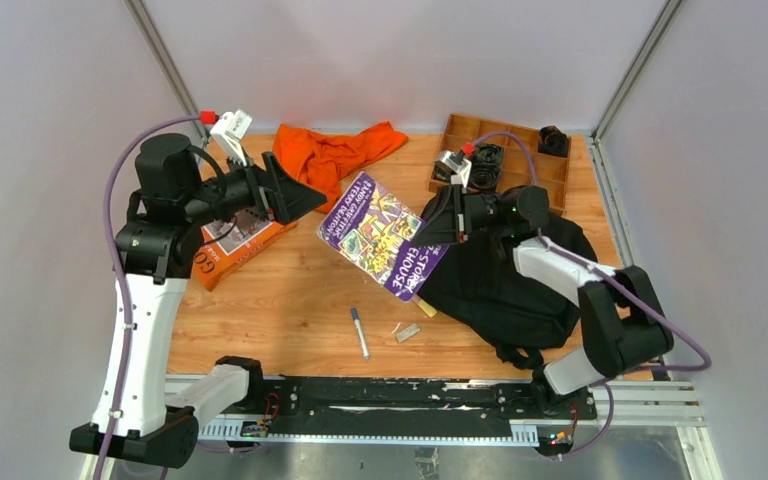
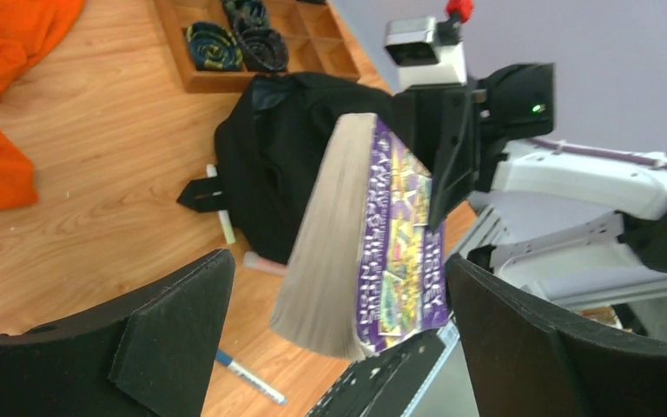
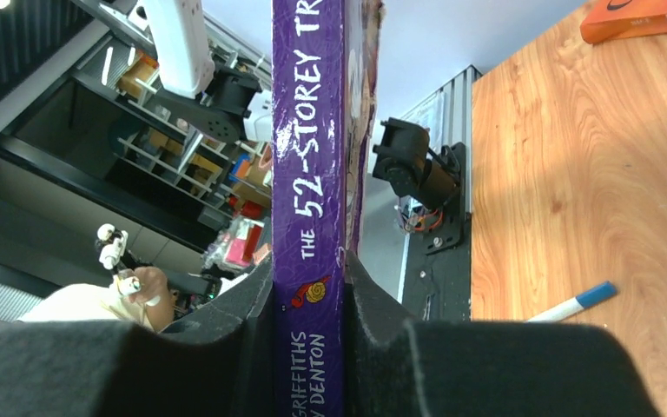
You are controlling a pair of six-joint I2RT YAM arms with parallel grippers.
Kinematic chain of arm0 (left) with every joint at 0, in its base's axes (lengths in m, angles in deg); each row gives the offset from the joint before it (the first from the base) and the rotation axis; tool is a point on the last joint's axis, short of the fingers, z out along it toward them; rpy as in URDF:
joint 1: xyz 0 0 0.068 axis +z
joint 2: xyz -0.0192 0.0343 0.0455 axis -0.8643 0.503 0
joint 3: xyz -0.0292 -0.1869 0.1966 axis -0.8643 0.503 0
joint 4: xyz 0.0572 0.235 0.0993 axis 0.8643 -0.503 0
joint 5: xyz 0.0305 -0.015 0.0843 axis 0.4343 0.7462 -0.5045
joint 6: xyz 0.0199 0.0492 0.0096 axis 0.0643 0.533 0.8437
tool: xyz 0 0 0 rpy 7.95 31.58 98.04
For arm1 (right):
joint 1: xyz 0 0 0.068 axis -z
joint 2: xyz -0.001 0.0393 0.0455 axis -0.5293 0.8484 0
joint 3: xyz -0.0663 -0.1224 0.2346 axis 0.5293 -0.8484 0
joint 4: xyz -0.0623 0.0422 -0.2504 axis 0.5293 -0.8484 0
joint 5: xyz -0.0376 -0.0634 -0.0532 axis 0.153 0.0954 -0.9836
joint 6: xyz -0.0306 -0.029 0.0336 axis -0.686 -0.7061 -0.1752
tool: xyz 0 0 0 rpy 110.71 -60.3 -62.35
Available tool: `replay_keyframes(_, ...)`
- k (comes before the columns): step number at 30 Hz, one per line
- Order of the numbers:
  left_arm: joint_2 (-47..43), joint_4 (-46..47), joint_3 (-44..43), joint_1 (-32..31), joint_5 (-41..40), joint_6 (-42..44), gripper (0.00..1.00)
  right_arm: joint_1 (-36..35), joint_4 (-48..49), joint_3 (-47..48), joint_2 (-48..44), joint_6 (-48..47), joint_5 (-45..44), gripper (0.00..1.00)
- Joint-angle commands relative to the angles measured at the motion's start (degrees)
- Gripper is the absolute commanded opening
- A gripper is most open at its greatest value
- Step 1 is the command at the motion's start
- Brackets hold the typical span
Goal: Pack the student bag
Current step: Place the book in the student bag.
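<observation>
The student bag (image 1: 505,280) is a black backpack lying flat on the right side of the table; it also shows in the left wrist view (image 2: 287,165). My right gripper (image 1: 438,228) is shut on the spine edge of a thick purple paperback book (image 1: 385,235) and holds it tilted in the air just left of the bag. The right wrist view shows the spine (image 3: 308,174) clamped between the pads of my right gripper (image 3: 308,269). My left gripper (image 1: 295,195) is open and empty, raised left of the book. In the left wrist view the book (image 2: 399,243) hangs beyond my left gripper (image 2: 339,259).
An orange cloth (image 1: 335,155) lies at the back. An orange packet (image 1: 235,245) lies under the left arm. A wooden compartment tray (image 1: 505,155) with dark rolled items stands at the back right. A blue-capped marker (image 1: 359,332) and a small grey piece (image 1: 408,332) lie near the front.
</observation>
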Motion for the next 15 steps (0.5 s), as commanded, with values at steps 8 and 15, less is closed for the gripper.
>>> replay_keyframes(8, 0.55, -5.30, 4.85, -1.06, 12.93, 5.93, 1.00, -2.59, -77.02, 7.72, -22.14, -62.27, -2.12, 0.00)
replay_keyframes(15, 0.03, -5.22, 5.34, -3.54, 18.75, 7.06, 1.00, -5.12, -81.72, 11.63, -19.96, -64.38, -0.06, 0.00)
